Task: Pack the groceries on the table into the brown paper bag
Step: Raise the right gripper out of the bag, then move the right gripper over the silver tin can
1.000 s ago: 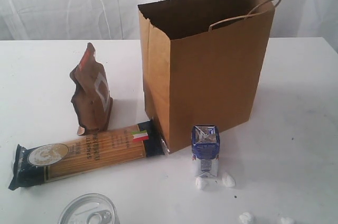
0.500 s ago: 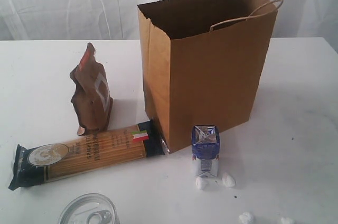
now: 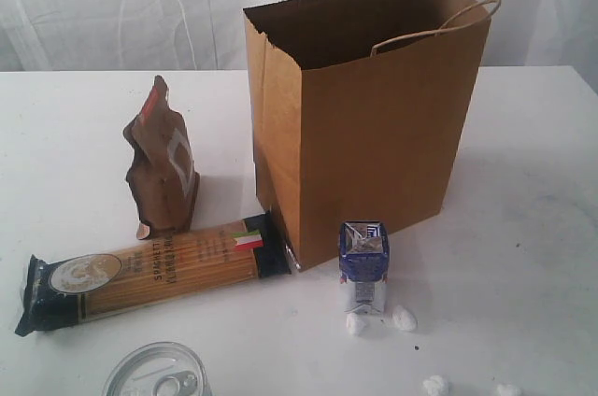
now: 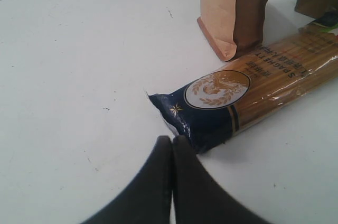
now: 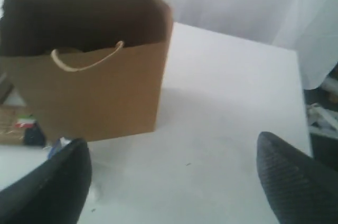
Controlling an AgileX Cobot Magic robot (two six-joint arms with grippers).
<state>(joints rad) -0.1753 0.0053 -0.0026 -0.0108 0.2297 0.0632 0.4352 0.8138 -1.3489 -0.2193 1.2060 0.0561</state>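
Observation:
The brown paper bag (image 3: pixel 369 111) stands open and upright on the white table (image 3: pixel 523 228); the right wrist view also shows the brown paper bag (image 5: pixel 100 84). To its left stands a brown pouch (image 3: pixel 161 161). In front lies the spaghetti packet (image 3: pixel 149 270), with a small blue carton (image 3: pixel 363 265) upright beside the bag's corner. A silver pull-tab can (image 3: pixel 157 373) shows at the bottom edge. My left gripper (image 4: pixel 172 140) is shut and empty, just short of the spaghetti packet (image 4: pixel 248 94)'s dark end, with the brown pouch (image 4: pixel 235 7) beyond. My right gripper (image 5: pixel 171 163) is open and empty above bare table beside the bag.
Small white crumbs (image 3: pixel 381 321) lie on the table in front of the carton and toward the front right. A white curtain (image 3: pixel 121 4) hangs behind the table. The table's far edge runs behind the bag.
The dark gripper that hung over the bag's far right rim one second ago has left the exterior view. The groceries and the bag have not moved.

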